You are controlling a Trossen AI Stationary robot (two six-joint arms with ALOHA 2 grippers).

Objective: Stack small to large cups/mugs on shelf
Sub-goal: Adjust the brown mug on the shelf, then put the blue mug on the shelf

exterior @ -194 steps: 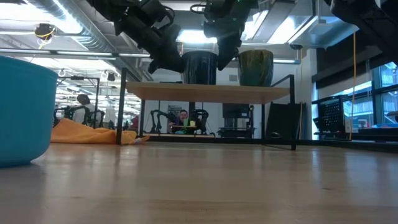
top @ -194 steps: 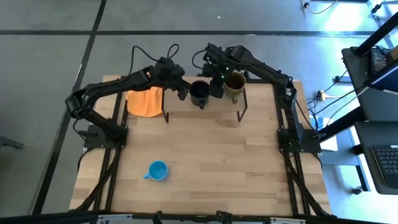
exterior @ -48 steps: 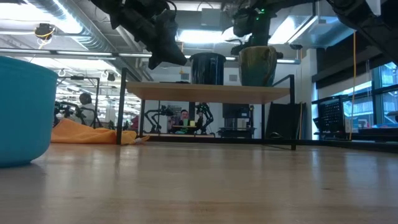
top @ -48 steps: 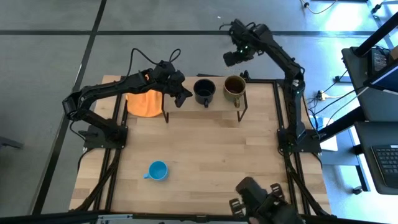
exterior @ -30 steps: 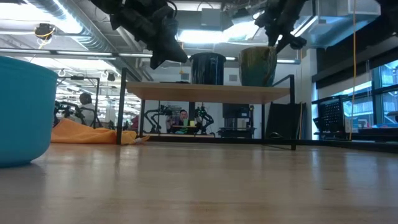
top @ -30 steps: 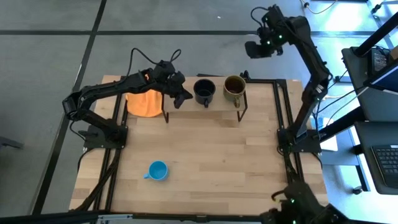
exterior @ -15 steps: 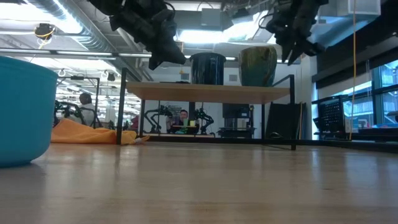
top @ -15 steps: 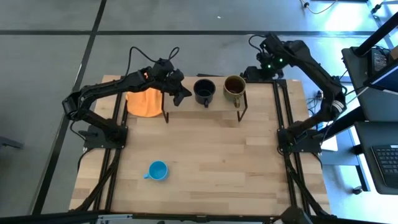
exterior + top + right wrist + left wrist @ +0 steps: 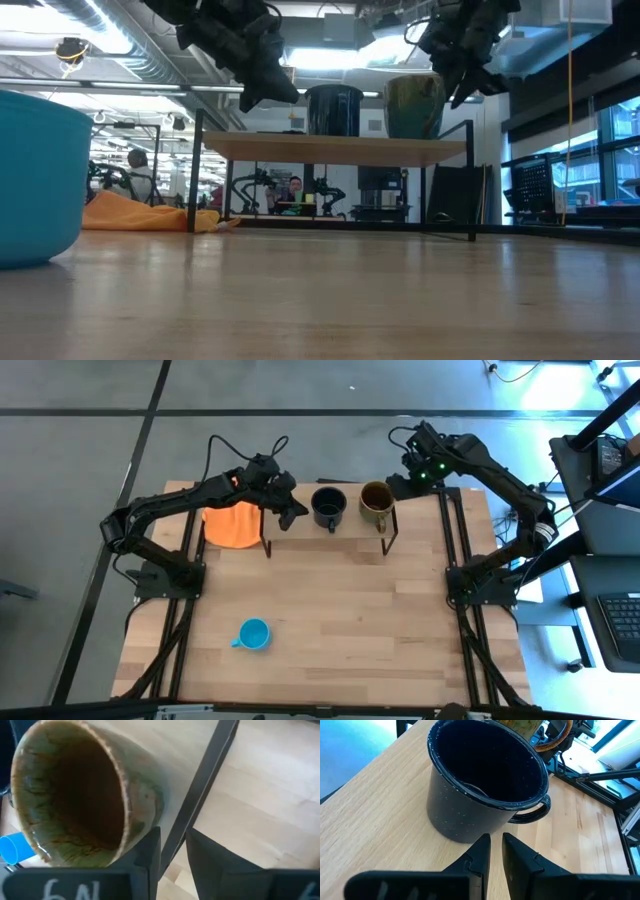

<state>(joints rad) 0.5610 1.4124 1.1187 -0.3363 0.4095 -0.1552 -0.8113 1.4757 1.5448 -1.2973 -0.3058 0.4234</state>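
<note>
The black mug (image 9: 327, 507) and the olive-brown mug (image 9: 377, 503) stand upright, side by side, with their bases on the shelf's wooden top (image 9: 350, 527) at the table's far edge. The light blue mug (image 9: 254, 634) stands on the tabletop near the front left and looms large in the low view (image 9: 30, 180). My left gripper (image 9: 296, 515) is shut, just left of the black mug (image 9: 487, 780) and above the shelf. My right gripper (image 9: 392, 487) is partly open, just right of and behind the olive mug (image 9: 75, 795), at about rim height (image 9: 455, 90).
An orange cloth (image 9: 233, 522) lies on the table left of the shelf, under my left arm. The shelf's thin black legs (image 9: 200, 795) stand at its corners. The wide wooden tabletop (image 9: 350, 610) stretches between the shelf and the front edge.
My right gripper has swung from between the black and olive mugs to the olive mug's right side. Both mugs on the shelf have shifted a little.
</note>
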